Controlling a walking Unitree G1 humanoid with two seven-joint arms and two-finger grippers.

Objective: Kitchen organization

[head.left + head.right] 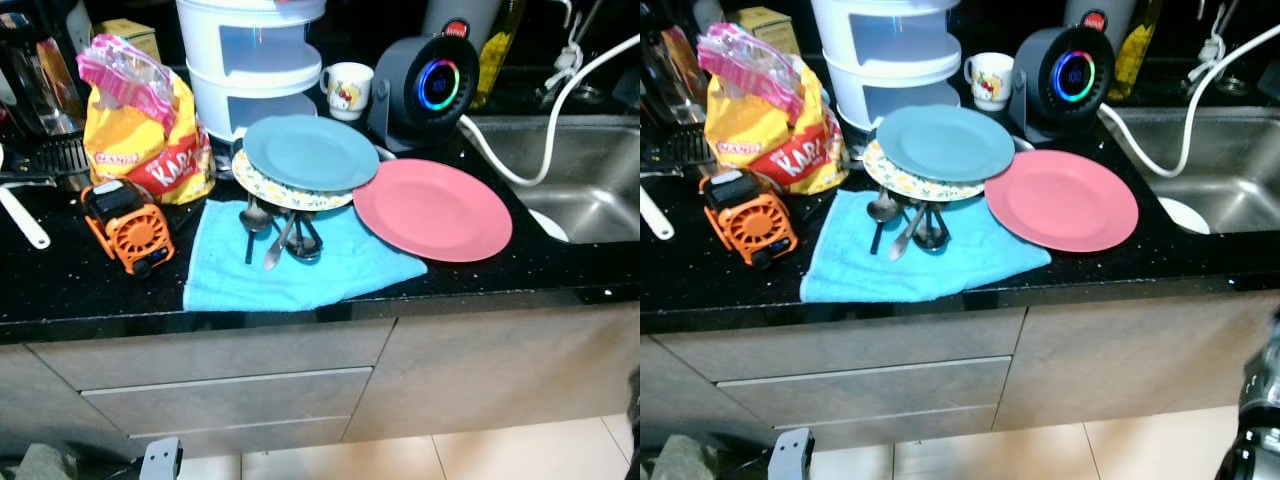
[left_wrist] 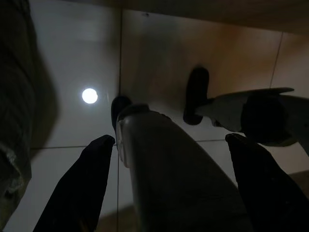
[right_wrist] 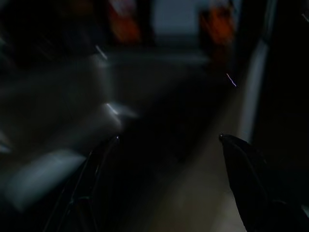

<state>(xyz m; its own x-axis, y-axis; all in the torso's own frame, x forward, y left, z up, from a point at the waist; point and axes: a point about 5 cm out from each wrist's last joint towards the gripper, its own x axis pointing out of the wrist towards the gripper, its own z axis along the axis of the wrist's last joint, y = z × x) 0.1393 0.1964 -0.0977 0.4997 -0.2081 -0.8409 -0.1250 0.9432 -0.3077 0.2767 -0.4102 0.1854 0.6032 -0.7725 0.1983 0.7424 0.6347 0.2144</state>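
— Where are the dishes, going by the blue towel (image 1: 300, 262)?

— The spoons (image 1: 280, 232) lie on it. The blue plate (image 1: 311, 151) tops a patterned plate (image 1: 272, 190) at its far edge, and the pink plate (image 1: 432, 208) lies by its sink-side corner (touching).

— And the grippers?

— The left gripper (image 2: 169, 140) and the right gripper (image 3: 166, 140) hang low, fingers spread wide, holding nothing.
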